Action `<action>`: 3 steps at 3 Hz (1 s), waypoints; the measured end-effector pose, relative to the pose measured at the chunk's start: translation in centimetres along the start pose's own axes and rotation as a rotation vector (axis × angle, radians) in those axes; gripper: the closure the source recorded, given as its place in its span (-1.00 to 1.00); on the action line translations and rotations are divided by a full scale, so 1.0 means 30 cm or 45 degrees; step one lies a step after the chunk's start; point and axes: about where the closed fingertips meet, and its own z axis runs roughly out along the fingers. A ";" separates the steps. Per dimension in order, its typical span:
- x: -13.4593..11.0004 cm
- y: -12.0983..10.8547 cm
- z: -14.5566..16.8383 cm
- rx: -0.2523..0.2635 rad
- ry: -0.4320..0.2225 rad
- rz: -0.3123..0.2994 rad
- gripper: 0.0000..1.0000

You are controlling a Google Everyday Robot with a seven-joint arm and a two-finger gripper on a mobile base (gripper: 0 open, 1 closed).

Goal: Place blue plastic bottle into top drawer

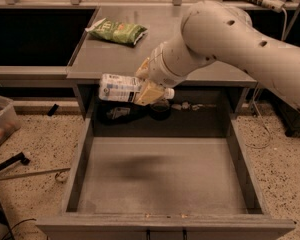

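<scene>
While the end effector point(149, 85), clamped on the blue plastic bottle point(117, 88), holds it sideways above the back of the top drawer point(160, 176), transport seems underway; lowering and release should follow

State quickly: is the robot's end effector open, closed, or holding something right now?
End effector: closed on the blue plastic bottle, held sideways in the air above the back of the top drawer.
</scene>
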 end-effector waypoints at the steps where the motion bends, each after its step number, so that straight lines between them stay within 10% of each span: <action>1: 0.039 0.083 -0.099 0.031 0.114 0.083 1.00; 3: 0.198 0.251 0.058 0.035 0.054 0.289 1.00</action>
